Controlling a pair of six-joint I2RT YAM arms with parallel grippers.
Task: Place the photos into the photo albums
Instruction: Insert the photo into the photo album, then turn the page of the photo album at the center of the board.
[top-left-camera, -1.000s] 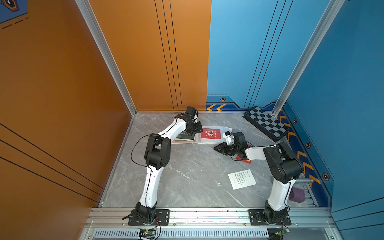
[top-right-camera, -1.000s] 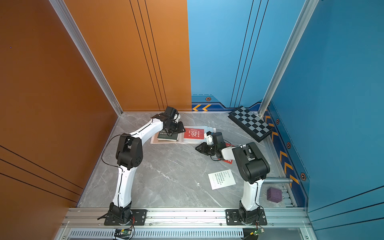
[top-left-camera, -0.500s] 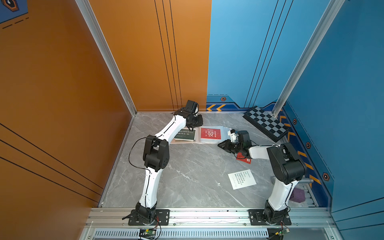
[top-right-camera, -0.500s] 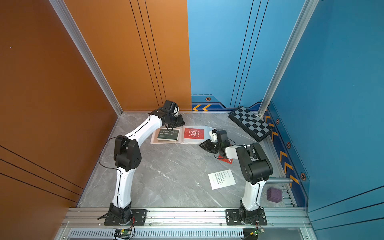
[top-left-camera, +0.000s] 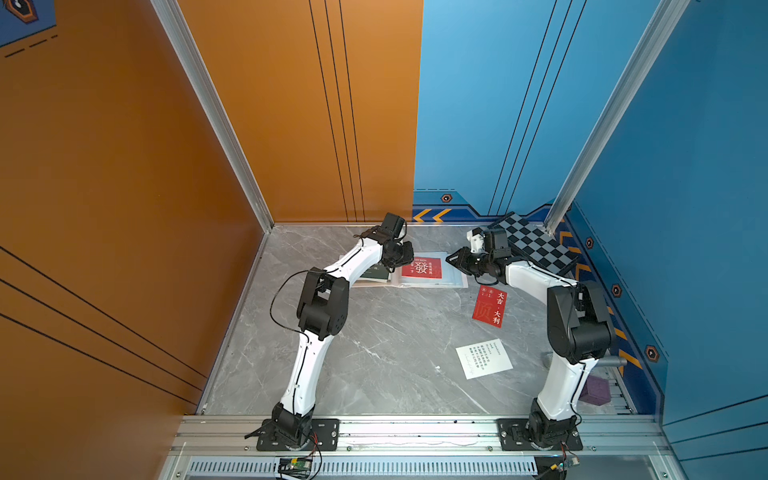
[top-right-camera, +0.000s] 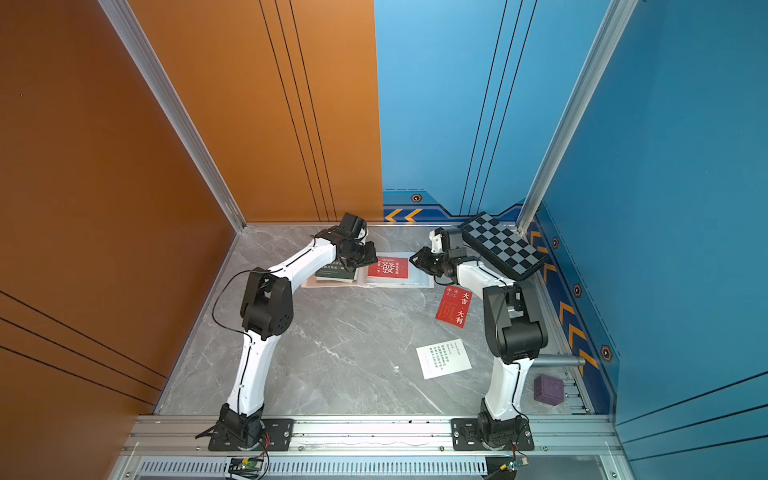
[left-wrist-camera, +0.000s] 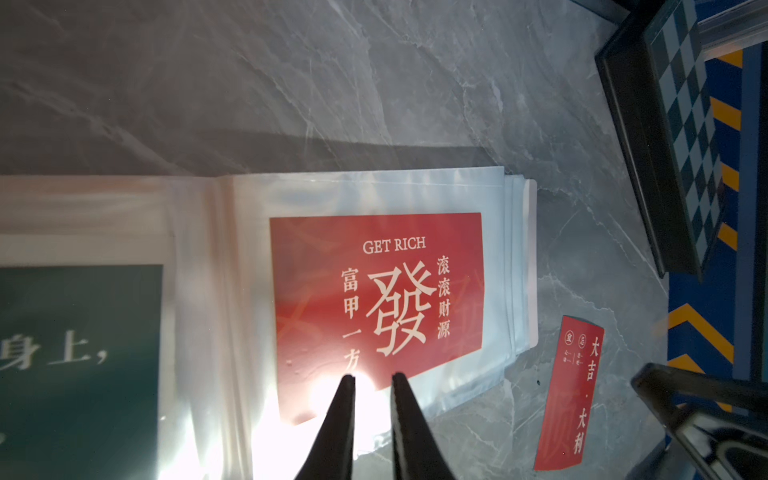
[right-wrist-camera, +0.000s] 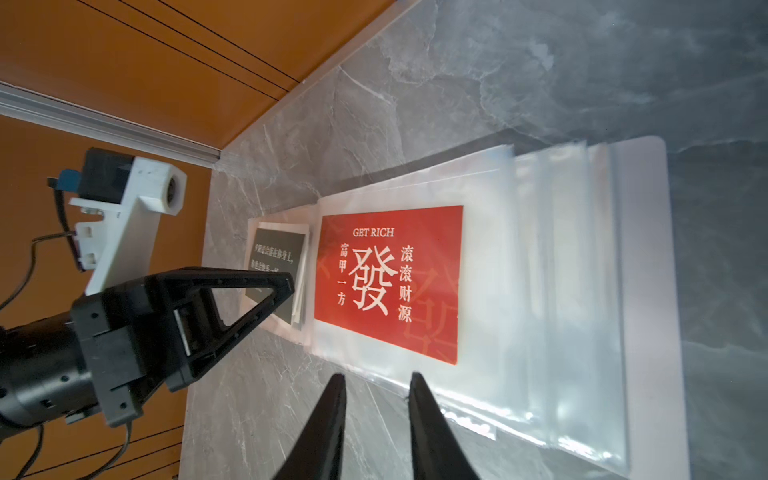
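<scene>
Hovering over the open photo album (left-wrist-camera: 374, 191), the left tool (left-wrist-camera: 374, 376) shows two black, tapered fingers with only a narrow gap between them, and nothing sits in that gap. Its tips are above the edge of a red card (left-wrist-camera: 378, 299), a flat rectangle with pale print. This card lies on the album's right page. The glossy film reflects strongly there, so I cannot tell if the card is inside the sleeve or on top of it. On the left page lies a dark green card (left-wrist-camera: 79, 353), also flat and matte.

The right tool (right-wrist-camera: 377, 375) comes from the opposite side, with its fingers a little wider apart and empty. It is over the grey, marble-patterned bench (right-wrist-camera: 257, 395), just beside the fanned, clear sleeve pages.

On the bare bench a second red card (top-left-camera: 489, 306) lies near the right arm, and a white card (top-left-camera: 484, 358) with black print lies closer to the arm bases. A checkered board (top-left-camera: 532, 245) rests in the far corner.
</scene>
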